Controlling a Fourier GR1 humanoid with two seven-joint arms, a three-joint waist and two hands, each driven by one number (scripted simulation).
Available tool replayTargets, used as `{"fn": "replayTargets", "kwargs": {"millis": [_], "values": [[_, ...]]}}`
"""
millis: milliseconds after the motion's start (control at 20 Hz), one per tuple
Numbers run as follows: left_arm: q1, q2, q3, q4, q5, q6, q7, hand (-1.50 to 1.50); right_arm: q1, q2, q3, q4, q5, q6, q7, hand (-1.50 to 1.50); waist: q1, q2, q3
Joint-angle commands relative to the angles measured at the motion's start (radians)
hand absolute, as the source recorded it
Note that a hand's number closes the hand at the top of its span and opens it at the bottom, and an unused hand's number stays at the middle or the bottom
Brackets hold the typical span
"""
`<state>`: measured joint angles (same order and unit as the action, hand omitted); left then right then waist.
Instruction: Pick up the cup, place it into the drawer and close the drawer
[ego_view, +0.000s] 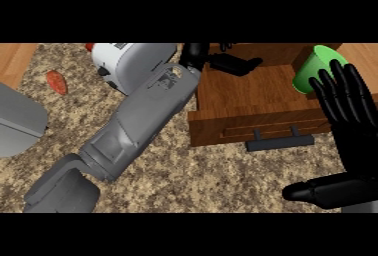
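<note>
Drawer (251, 100) stands open on worktop (221, 175). Green cup (314, 67) at drawer's right rear corner; inside or not, cannot tell. Right hand (353, 127) at drawer's right side, fingers (343, 85) straight, slightly spread, overlapping cup. Left hand (235, 64) over drawer's rear, fingers extended, holding nothing.

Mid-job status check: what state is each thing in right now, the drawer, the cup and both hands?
drawer: open, pulled out, handle toward the robot.
cup: tilted at the drawer's right side, partly hidden behind the right hand, held by neither hand.
left hand: at the drawer's back left corner, away from the cup.
right hand: open, fingers straight, in front of the cup.
</note>
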<state>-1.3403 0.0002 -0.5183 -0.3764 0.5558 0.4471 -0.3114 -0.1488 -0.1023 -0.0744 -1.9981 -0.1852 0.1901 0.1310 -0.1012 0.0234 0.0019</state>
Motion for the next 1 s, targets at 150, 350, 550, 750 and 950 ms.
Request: {"fn": "replayTargets", "kwargs": {"millis": [150, 350, 550, 750, 950], "values": [[0.002, 0.0, -0.064, -0.008, 0.044, 0.028, -0.015, -1.5, -0.008, 0.001, -0.001, -0.009, -0.029, 0.014, -0.002, -1.5, -0.005, 0.002, 0.0], [0.027, 0.0, -0.026, -0.032, 0.117, -0.011, -0.073, -1.5, 0.008, 0.006, -0.026, -0.027, -0.086, 0.022, -0.003, -1.5, -0.001, 0.001, -0.001], [0.021, 0.0, -0.006, -0.085, 0.164, -0.029, -0.127, -1.5, -0.001, -0.008, -0.044, -0.05, -0.141, 0.021, 0.056, -1.5, 0.031, -0.009, -0.001], [0.084, 0.0, 0.013, -0.162, 0.21, -0.074, -0.202, -1.5, 0.045, -0.008, -0.048, -0.037, -0.148, 0.042, 0.03, -1.5, 0.062, -0.017, -0.002], [0.052, 0.009, 0.078, -0.203, 0.217, -0.042, -0.105, -1.5, 0.08, -0.033, -0.039, -0.12, -0.173, 0.071, 0.061, 1.5, 0.089, -0.027, -0.002]]}}
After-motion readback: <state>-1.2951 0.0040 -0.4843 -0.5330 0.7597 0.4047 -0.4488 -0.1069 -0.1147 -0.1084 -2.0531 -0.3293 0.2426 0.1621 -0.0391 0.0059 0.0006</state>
